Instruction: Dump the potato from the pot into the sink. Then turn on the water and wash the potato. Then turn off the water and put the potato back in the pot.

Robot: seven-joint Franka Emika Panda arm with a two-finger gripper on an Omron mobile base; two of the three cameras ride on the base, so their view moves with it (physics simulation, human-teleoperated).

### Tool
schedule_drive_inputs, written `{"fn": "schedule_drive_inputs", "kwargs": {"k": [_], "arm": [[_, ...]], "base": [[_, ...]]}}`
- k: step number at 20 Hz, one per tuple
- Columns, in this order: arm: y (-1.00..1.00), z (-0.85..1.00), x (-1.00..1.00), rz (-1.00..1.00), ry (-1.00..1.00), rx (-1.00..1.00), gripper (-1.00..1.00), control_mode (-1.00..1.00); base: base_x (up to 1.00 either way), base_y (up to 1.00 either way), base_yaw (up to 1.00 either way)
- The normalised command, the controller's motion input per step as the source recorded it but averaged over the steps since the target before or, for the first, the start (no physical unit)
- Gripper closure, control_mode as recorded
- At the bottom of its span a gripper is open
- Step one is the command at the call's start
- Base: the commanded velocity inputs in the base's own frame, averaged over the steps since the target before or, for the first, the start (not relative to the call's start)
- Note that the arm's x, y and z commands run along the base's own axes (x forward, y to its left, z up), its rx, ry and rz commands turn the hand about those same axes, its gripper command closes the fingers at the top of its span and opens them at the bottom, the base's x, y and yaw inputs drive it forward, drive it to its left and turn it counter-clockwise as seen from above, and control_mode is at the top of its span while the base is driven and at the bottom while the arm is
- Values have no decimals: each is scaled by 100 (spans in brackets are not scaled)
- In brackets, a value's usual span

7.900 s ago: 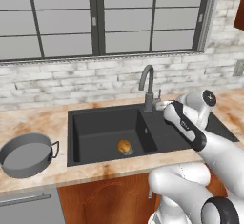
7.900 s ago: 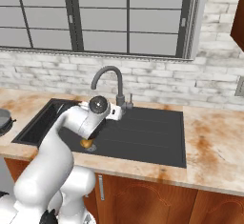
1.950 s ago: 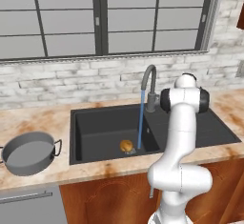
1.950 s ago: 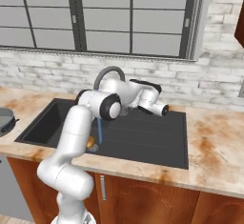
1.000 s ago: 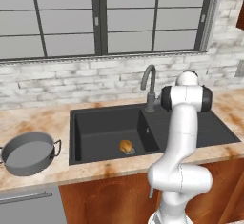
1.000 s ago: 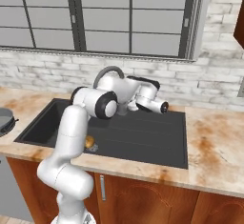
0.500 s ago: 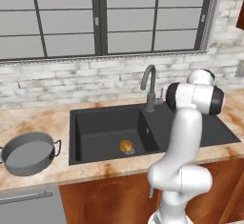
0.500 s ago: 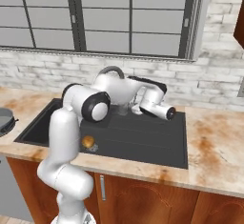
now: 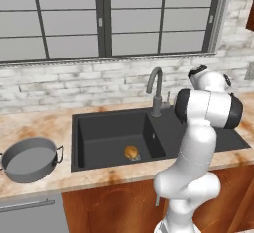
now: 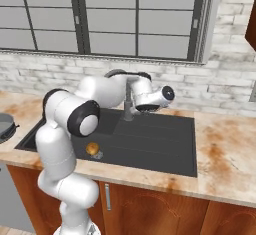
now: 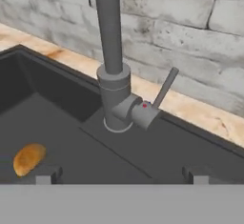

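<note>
**With the tap dry, go for the potato**

While your gripper (image 11: 119, 173) hangs wide open and empty just near of the faucet (image 11: 113, 56), no stream runs, so washing looks finished. The potato (image 9: 131, 151) lies in the sink (image 9: 99, 133) by the drain; the pot (image 9: 29, 158) waits on the counter far to the left. Next, swing left, drop into the basin, and close on it.

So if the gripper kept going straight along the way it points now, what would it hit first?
Most likely the faucet: the hand view centres on its base and side lever, with the open gripper aimed there. Depth is unclear; a lower line would land on the sink deck in front.
</note>
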Motion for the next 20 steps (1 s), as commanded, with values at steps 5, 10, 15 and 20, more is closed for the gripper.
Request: {"fn": "schedule_drive_inputs", "kwargs": {"k": [5, 10, 15, 20], "arm": [[4, 6, 0, -10, 31, 2, -100, -100], [38, 8, -32, -6, 38, 1, -100, -100], [79, 1, -34, -8, 5, -38, -100, -100], [78, -11, -43, -16, 4, -3, -100, -100]], "base": [[0, 0, 0], [0, 0, 0], [0, 0, 0], [0, 0, 0]]}}
